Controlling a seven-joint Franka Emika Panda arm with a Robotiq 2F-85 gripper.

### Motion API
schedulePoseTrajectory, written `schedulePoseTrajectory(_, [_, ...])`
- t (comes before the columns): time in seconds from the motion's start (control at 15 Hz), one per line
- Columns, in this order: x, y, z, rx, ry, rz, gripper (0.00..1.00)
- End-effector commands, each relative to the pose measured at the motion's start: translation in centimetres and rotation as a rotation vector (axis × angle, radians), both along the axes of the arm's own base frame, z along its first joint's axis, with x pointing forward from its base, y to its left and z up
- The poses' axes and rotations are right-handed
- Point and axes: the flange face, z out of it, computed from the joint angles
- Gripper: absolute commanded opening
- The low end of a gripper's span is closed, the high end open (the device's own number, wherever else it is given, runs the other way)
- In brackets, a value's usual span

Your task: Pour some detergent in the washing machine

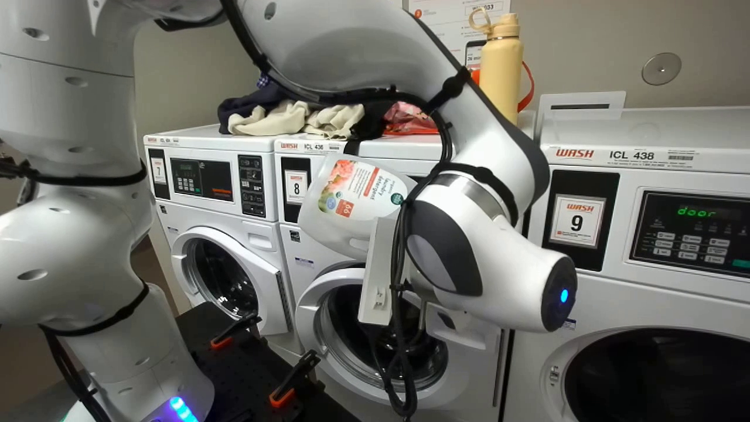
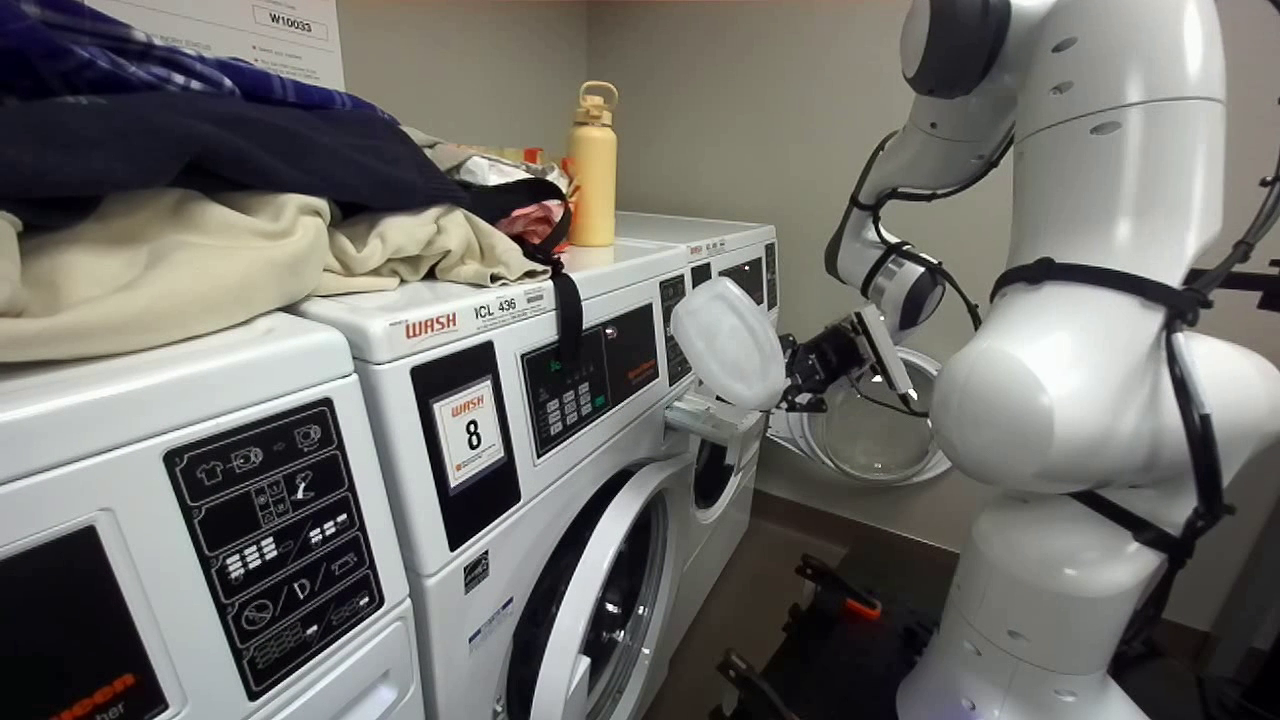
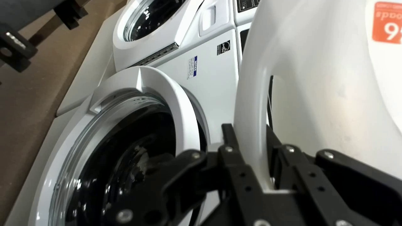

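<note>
The detergent jug is white, with an orange-red and green label. It is held tilted in front of the washing machine; its base faces out in an exterior view. Its cap is hidden behind the arm. In the wrist view, my gripper is shut on the handle of the jug. The gripper also shows beside the jug in an exterior view. The washing machine, with the 8 sticker, has its drawer pulled out just below the jug. Its porthole door stands open.
Clothes are piled on the machines, with a strap hanging over the panel. A yellow bottle stands behind the arm. Machine 9 is beside, its door open. Orange-black clamps sit on the black table.
</note>
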Motion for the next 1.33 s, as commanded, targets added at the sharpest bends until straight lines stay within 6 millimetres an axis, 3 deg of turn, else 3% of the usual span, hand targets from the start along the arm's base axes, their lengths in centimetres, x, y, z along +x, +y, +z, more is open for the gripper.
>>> schedulePoseTrajectory(0.0, [0.7, 0.3, 5.6, -0.098, -0.053, 0.058, 0.09])
schedulePoseTrajectory(0.47, [1.7, -1.4, 13.8, -0.448, -0.115, 0.130, 0.09])
schedulePoseTrajectory(0.8, [3.7, -2.9, 22.8, -0.727, -0.217, 0.146, 0.09])
schedulePoseTrajectory(1.07, [5.3, -3.0, 30.2, -0.984, -0.291, 0.166, 0.09])
schedulePoseTrajectory(1.27, [6.3, -2.6, 34.6, -1.171, -0.341, 0.159, 0.09])
